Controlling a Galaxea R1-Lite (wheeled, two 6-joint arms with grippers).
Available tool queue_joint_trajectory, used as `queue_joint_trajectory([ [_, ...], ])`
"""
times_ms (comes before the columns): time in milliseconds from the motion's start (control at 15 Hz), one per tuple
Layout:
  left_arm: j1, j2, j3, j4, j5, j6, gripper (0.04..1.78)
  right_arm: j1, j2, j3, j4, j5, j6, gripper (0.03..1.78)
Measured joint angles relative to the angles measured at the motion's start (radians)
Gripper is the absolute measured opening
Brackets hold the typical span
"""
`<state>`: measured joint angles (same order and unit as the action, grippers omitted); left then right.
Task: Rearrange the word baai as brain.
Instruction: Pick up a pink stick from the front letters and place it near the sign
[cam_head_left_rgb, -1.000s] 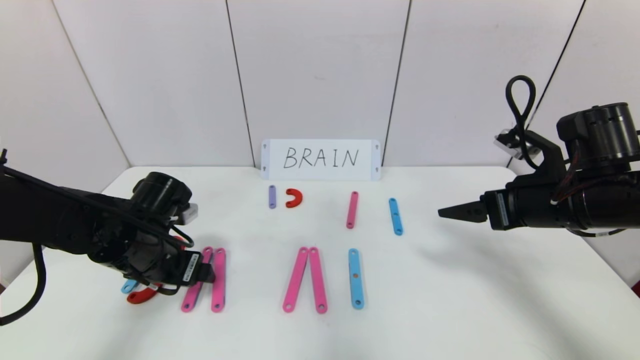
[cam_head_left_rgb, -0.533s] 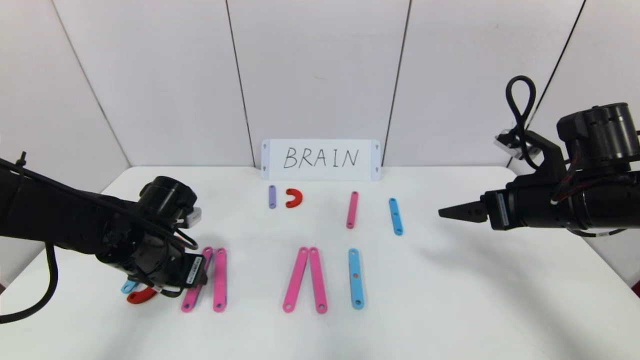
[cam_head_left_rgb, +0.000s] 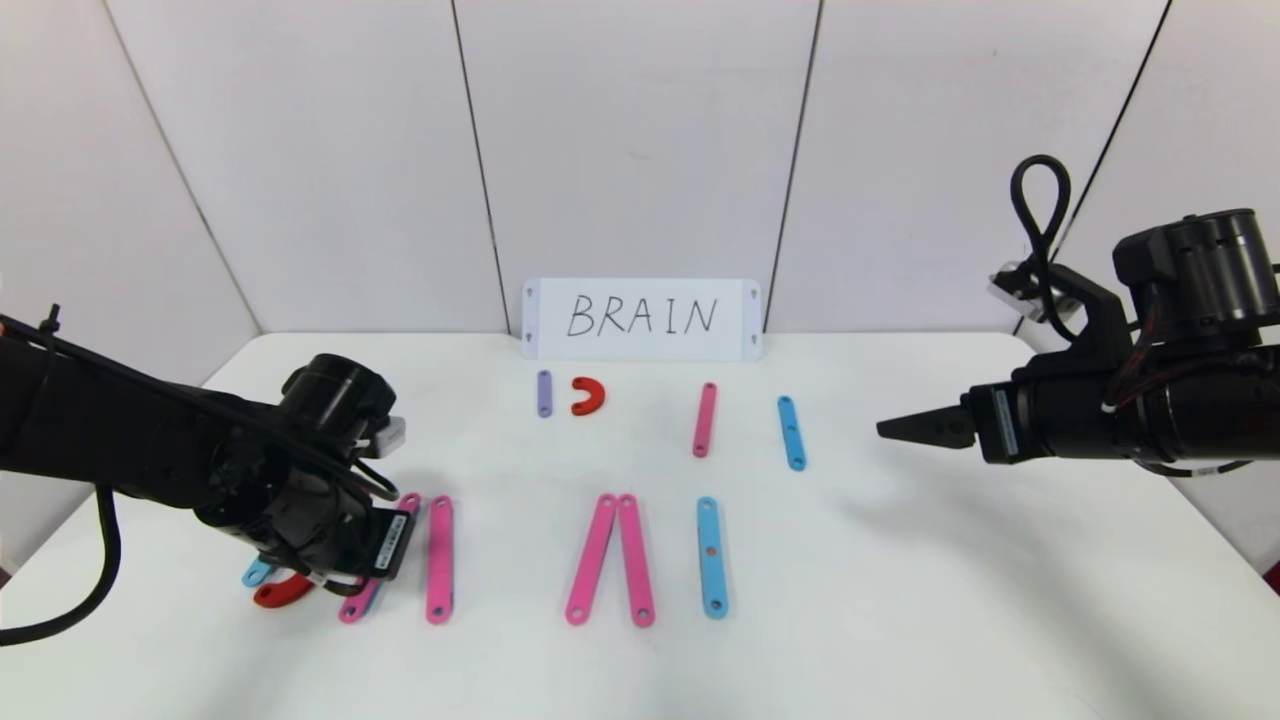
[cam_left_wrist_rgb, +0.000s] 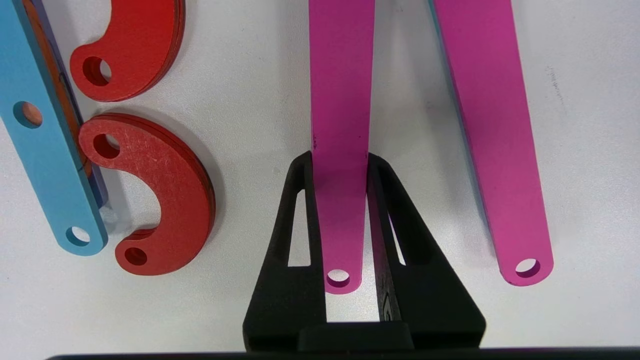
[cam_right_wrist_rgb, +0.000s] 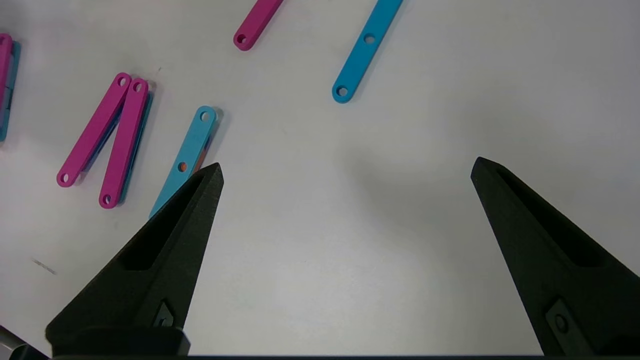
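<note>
pink strip (cam_left_wrist_rgb: 340, 150) clamped in left gripper (cam_left_wrist_rgb: 340, 165)

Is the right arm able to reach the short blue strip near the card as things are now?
Probably yes. The right tool hangs open above bare table, with nothing between it and the short blue strip. The left tool, shut on a pink strip, is far off.

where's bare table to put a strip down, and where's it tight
Bare white table lies right of the long light-blue plastic strip, below the open right tool. Also free: the near edge. Tight at near left, where the left tool clamps a pink plastic strip beside red half-ring curves.
</note>
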<state>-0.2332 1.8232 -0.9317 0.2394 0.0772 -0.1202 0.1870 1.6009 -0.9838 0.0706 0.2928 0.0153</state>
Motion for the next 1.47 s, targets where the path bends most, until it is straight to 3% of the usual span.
queue_joint_trajectory([
  [600,0.013,-0.051,-0.054,0.001,-0.089,0.017,0.30,-0.007,-0.007,0.000,-0.001,0.007,0.001,1.74],
  [1000,0.077,0.031,-0.290,0.017,-0.138,0.109,0.30,-0.010,-0.005,0.001,0.000,0.003,0.003,1.74],
  [1267,0.111,0.169,-0.510,0.109,-0.158,0.126,0.30,-0.010,-0.003,0.001,0.000,0.003,0.003,1.74],
  [1467,0.091,0.235,-0.626,0.197,-0.168,0.096,0.30,-0.009,-0.002,0.001,0.000,0.002,0.003,1.74],
])
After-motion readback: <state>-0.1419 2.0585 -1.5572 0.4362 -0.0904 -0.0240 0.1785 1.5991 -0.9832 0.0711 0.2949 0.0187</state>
